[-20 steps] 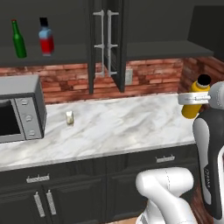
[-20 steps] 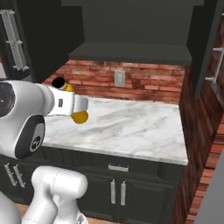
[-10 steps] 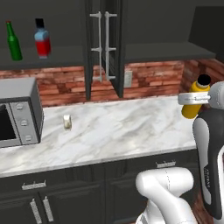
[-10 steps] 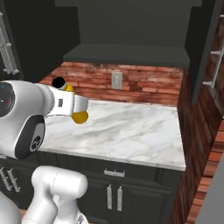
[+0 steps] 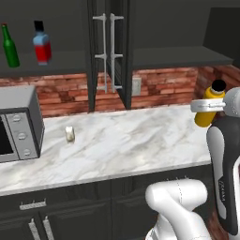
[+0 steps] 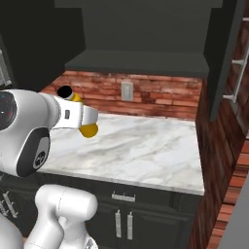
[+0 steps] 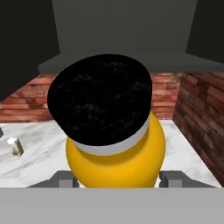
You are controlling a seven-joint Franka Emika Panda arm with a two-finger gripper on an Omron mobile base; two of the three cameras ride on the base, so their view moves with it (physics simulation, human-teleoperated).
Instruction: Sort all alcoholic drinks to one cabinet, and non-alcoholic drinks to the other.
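Note:
My gripper [image 5: 205, 106] is shut on the yellow-orange bottle [image 5: 209, 114] with a black cap and holds it in the air above the right end of the counter. From the right base view the gripper [image 6: 78, 115] grips the bottle [image 6: 89, 129] around its body. In the hand view the bottle [image 7: 116, 154] stands between the gripper [image 7: 117, 178] fingers. A green bottle [image 5: 9, 47] and a blue-and-red bottle [image 5: 42, 46] stand on the left cabinet's shelf. A small cream container [image 5: 70, 134] sits on the counter, and the container [image 7: 15, 146] appears far left in the hand view.
A microwave [image 5: 18, 124] stands at the counter's left end. Open cabinet doors [image 5: 110, 52] hang edge-on between the two cabinets. The right cabinet's shelf [image 6: 137, 63] is bare, with its open door [image 6: 227, 51] at the right. A brick side wall [image 6: 221, 146] bounds the marble counter [image 6: 146, 151].
The whole picture has shifted left in the left base view, so the base has driven to the right. The arm keeps the same pose with the bottle in its grip.

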